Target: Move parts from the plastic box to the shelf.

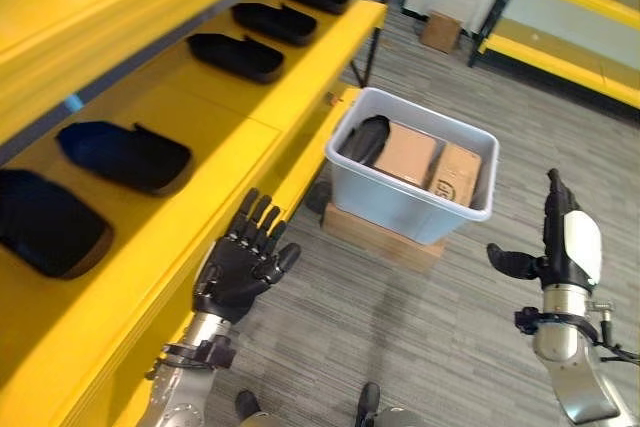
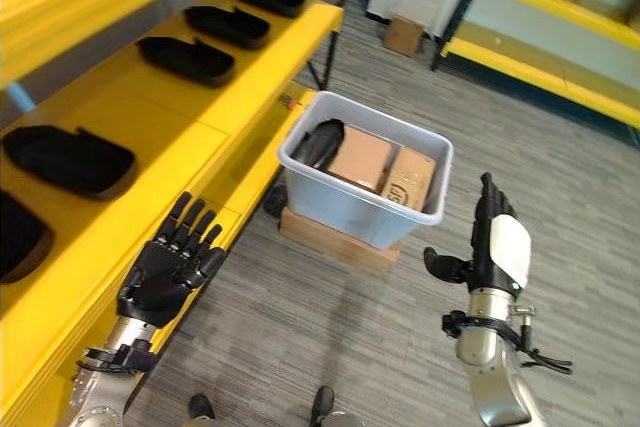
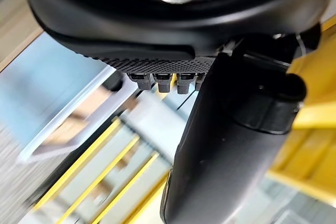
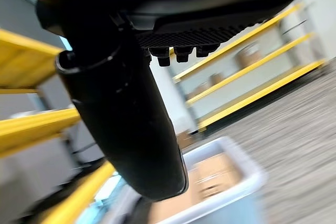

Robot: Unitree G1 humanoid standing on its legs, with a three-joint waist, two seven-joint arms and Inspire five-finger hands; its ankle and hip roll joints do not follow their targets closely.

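Far on the left runs the long yellow metal shelf (image 1: 235, 117), and black moulded plastic parts (image 1: 125, 155) lie along it in a row, one after another, spaced apart up toward the far end. Just off the shelf's front edge hangs the left hand (image 1: 243, 265), dark fingers spread and straight, thumb out to the side, nothing in it; it sits over the grey carpeted floor (image 1: 450, 337), close beside the shelf's lower yellow rail. Moving to the middle, there's the pale grey plastic box (image 1: 412, 199), open at the top and sitting on a flat brown cardboard slab (image 1: 375, 235) on the floor, close to the shelf's end post. Inside it, one black moulded part (image 1: 366, 139) leans in the corner nearest the shelf, and two brown cardboard cartons (image 1: 428, 161) lie side by side filling the rest. Over on the right, well apart from the box, the right hand (image 1: 560, 237) is held level with its fingers straight forward and together, thumb stuck out toward the box, a white cover on its back, holding nothing. Behind, across the floor, a second yellow rack (image 1: 565, 17) carries brown cartons, and a small cardboard box (image 1: 440, 30) rests by the wall.
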